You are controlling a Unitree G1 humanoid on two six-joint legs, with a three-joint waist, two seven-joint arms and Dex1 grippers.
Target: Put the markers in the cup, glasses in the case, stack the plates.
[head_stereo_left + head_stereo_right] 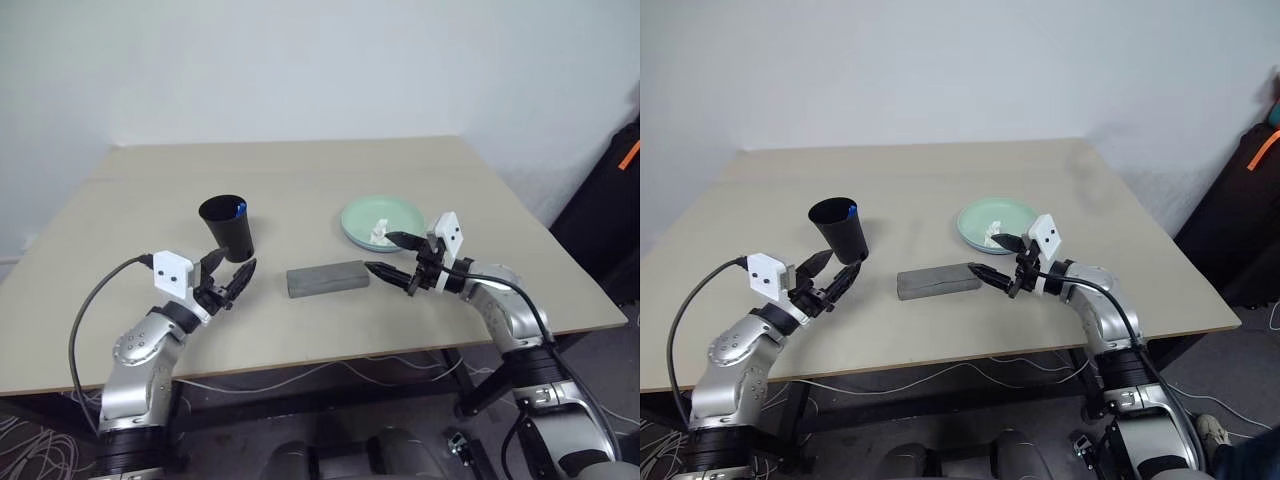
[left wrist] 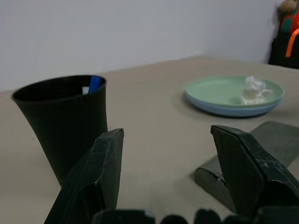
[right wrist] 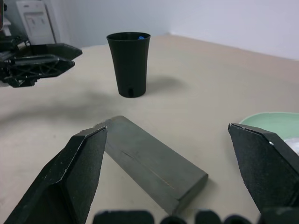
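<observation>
The black cup (image 1: 228, 226) stands upright left of the table's middle, with the blue end of a marker (image 2: 95, 84) showing at its rim. Just in front of the cup, my left gripper (image 1: 229, 274) hangs open and empty. The grey case (image 1: 327, 279) lies shut at the centre front. My right gripper (image 1: 380, 253) is wide open and empty at the case's right end, pointing left. The mint green plate (image 1: 382, 214) rests on the light blue plate (image 2: 224, 109), behind that gripper. The glasses are out of view.
A small white lumpy object (image 1: 378, 234) lies in the green plate. The tan table (image 1: 300, 180) is bare toward the back and left. A black bag with an orange strap (image 1: 618, 190) stands beyond the right edge. Cables (image 1: 320, 375) hang under the front edge.
</observation>
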